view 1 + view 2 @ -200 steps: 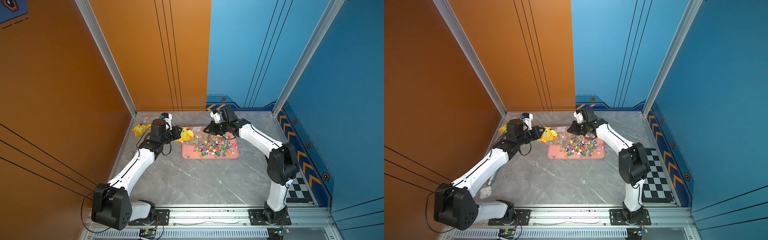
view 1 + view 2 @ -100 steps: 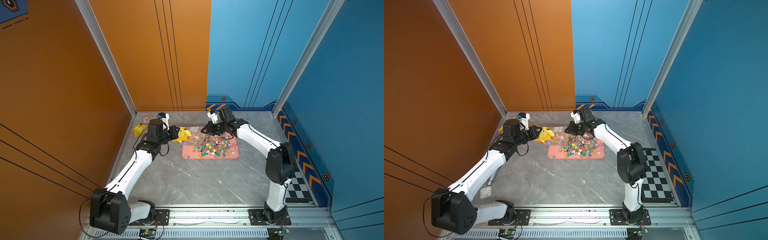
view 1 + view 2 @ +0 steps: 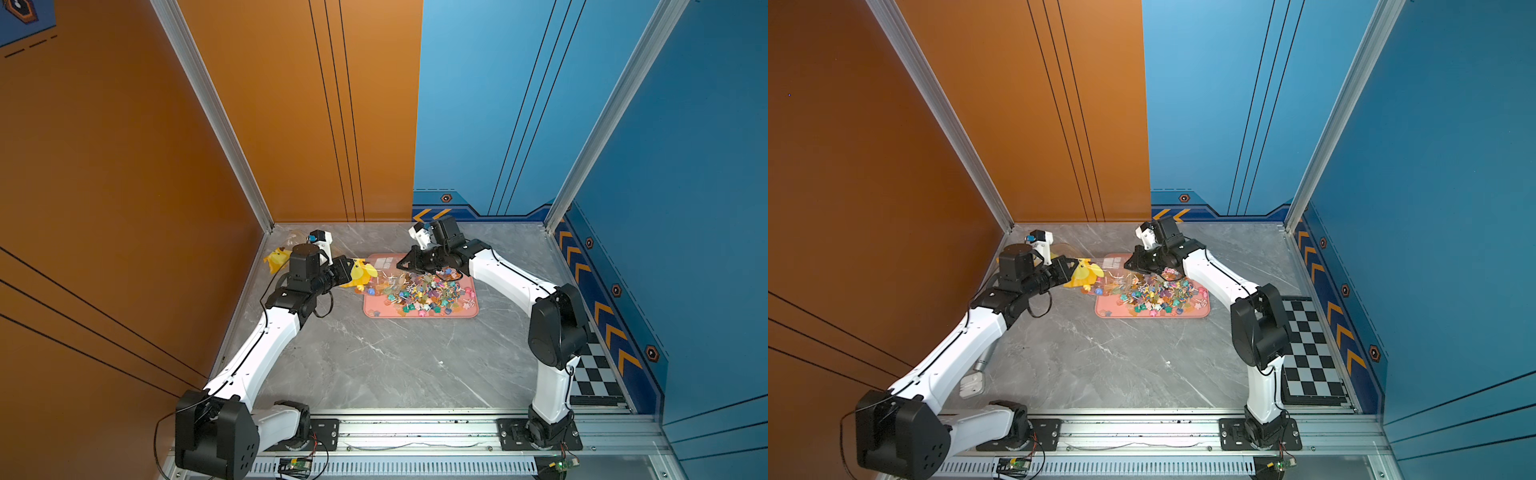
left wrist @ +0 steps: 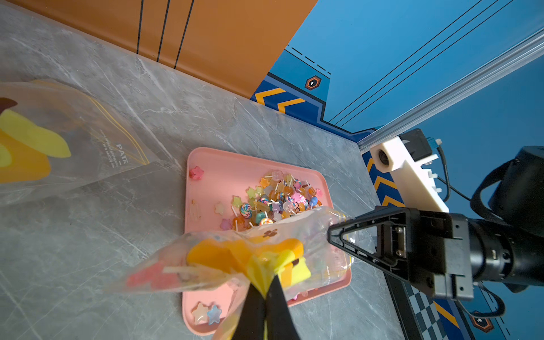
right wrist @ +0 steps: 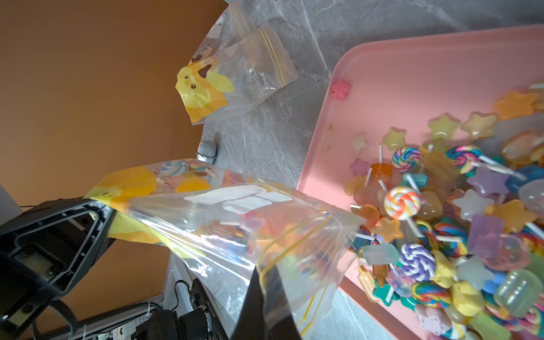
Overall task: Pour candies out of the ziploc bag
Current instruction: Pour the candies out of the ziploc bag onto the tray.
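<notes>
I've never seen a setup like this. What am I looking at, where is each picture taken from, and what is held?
Two white robot arms stand on a rail in front of a grey table. Two pictures look down from overhead; the other two come from a camera on each wrist. The left arm and right arm each end in jaws, both shut on one clear zip bag: the left on its yellow printed bottom, the right on its open mouth. Candies are piled on a pink tray; a few are inside the bag. A second bag lies by the orange wall.
</notes>
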